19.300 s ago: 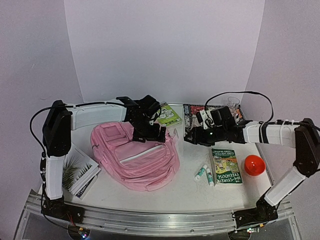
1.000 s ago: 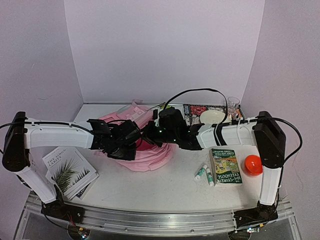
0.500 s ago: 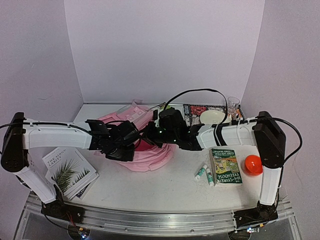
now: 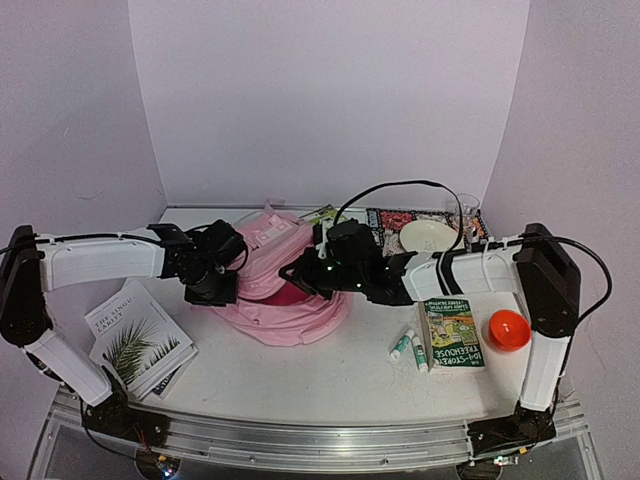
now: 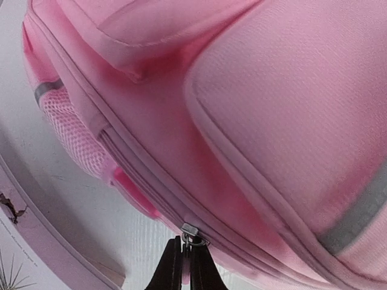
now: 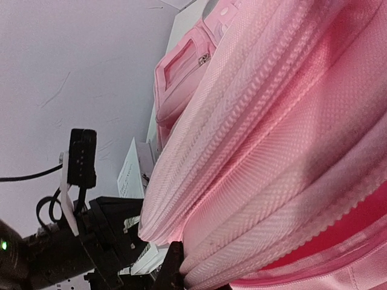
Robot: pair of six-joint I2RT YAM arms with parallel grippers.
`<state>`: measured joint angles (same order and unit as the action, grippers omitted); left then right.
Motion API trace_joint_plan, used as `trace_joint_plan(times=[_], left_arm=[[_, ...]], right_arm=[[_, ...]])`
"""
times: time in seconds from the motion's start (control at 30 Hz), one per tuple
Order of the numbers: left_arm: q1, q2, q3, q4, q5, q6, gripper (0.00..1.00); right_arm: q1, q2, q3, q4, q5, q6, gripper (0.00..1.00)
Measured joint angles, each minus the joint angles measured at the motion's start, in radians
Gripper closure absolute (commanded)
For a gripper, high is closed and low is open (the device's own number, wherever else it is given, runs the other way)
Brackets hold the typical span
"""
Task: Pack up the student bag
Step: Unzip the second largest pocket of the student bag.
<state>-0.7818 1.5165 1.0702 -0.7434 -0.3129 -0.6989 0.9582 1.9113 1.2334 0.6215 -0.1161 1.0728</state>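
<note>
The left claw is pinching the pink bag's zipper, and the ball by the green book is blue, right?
Not quite: the ball is orange-red, not blue; the top external view shows it beside the green book. The left gripper does pinch the zipper pull of the student bag.

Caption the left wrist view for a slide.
Left gripper shut on the zipper pull at the lower edge of the pink bag, which fills most of the frame.

The pink backpack (image 6: 272, 121) fills the centre and right, zips running diagonally. The right end effector (image 6: 175, 269) pinches its lower edge at bottom centre. The left arm (image 6: 66, 254) is at lower left.
</note>
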Motion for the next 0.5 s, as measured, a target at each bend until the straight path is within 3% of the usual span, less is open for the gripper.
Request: trace_joint_plan(times=[0.43, 0.5], left_arm=[[0.214, 0.004, 0.016, -0.008, 0.091, 0.132, 1.0], [0.236, 0.006, 0.025, -0.007, 0.118, 0.151, 0.96]], right_arm=[[-0.002, -0.058, -0.033, -0.001, -0.06, -0.032, 1.0], [-0.002, -0.058, -0.032, 0.0, -0.062, -0.033, 1.0]])
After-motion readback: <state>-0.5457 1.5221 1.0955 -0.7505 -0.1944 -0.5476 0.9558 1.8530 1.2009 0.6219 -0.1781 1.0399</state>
